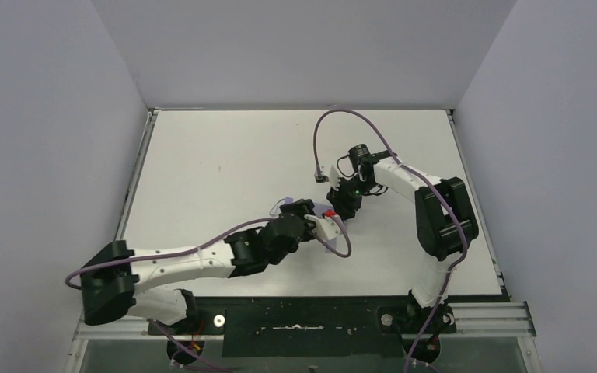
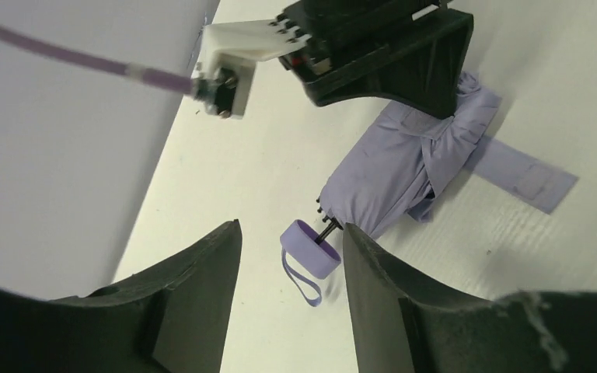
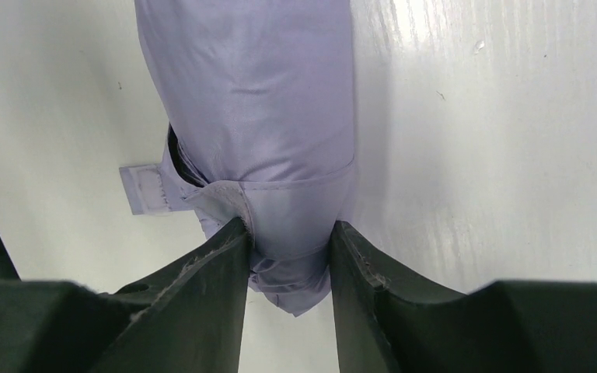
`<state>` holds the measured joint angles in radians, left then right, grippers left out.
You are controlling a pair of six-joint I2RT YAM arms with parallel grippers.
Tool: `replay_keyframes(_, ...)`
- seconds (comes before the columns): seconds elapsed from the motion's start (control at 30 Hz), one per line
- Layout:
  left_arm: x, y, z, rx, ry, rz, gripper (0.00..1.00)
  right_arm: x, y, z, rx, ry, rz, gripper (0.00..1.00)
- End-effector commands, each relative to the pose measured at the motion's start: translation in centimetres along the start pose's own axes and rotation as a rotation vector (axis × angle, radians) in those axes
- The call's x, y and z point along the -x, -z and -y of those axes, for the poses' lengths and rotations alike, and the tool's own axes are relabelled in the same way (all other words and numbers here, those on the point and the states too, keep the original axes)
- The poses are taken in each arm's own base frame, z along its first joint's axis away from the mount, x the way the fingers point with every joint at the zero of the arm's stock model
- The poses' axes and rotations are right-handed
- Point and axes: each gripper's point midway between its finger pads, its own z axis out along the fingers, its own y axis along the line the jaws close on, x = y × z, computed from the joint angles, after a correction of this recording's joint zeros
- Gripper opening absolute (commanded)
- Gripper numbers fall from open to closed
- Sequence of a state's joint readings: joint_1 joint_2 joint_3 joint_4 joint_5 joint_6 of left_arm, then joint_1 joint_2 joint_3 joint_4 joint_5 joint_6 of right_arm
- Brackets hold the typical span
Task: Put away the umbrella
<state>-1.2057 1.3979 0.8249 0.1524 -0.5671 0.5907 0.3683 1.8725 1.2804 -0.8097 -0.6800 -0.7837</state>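
the umbrella (image 2: 404, 167) lies folded on the white tabletop (image 1: 218, 163) near its middle, between the two arms, and from the top camera it is mostly hidden under them. in the left wrist view it lies flat. its lavender canopy (image 2: 443, 148) is bunched into a loose roll, not tightly wrapped, with folds of cloth bulging at the far end. the closure strap (image 2: 525, 177) trails out flat onto the tabletop beside the roll, unfastened, its fastening patch facing up. at the near end a short length of black shaft (image 2: 328, 230) sticks out of the cloth and joins the round lavender handle (image 2: 311, 249), and a thin wrist loop (image 2: 301, 281) curls from the handle onto the tabletop. the left pincer (image 2: 291, 229) hangs over the handle end with its jaws apart; the handle shows in the gap between the dark fingers (image 2: 202, 272), narrower than the gap, and neither finger touches it, so this pincer holds nothing. the right pincer (image 3: 288, 233) is at the other end of the roll, closed on the canopy. its own camera shows both fingers (image 3: 361, 268) pressed into the cloth from either side, just past the band where the strap is sewn on, with the fabric pinched in between them. the umbrella's underside rests on the tabletop.
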Motion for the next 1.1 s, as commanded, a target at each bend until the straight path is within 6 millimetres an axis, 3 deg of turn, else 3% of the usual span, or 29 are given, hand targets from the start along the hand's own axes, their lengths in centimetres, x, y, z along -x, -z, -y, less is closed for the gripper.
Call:
replay_keyframes(0.0, -0.9, 3.2, -0.7, -0.148, 0.324, 0.041, 0.48, -2.0, -0.2, 3.9, -0.206, 0.095, -0.096, 0.21)
replay_keyframes(0.2, -4.1, 3.3, -10.2, -0.066, 0.789, 0.142, 0.51, -1.4, -0.7, 3.2, -0.271, 0.19, -0.065, 0.22)
replay_keyframes(0.3, -5.5, 1.9, -12.4, -0.089, 0.924, 0.124, 0.53, -0.8, -1.2, 2.7, -0.293, 0.261, -0.046, 0.22)
replay_keyframes(0.43, -6.0, -0.2, -14.1, -0.177, 1.067, 0.129, 0.57, -0.8, -1.9, 2.0, -0.315, 0.33, -0.052, 0.22)
replay_keyframes(0.53, -5.7, -2.2, -13.8, -0.287, 1.118, 0.135, 0.71, -1.2, -2.6, 1.0, -0.316, 0.384, -0.08, 0.23)
replay_keyframes(0.63, -5.4, -4.0, -11.9, -0.443, 1.111, 0.12, 0.77, -1.5, -3.1, 0.3, -0.314, 0.428, -0.102, 0.23)
replay_keyframes(0.87, -6.8, -6.3, -7.3, -0.653, 1.132, -0.011, 0.84, -1.8, -2.9, -1.0, -0.327, 0.49, -0.104, 0.23)
replay_keyframes(1.07, -6.3, -6.6, -1.1, -0.853, 1.008, -0.118, 0.85, -1.6, -2.7, -1.4, -0.328, 0.498, -0.097, 0.23)
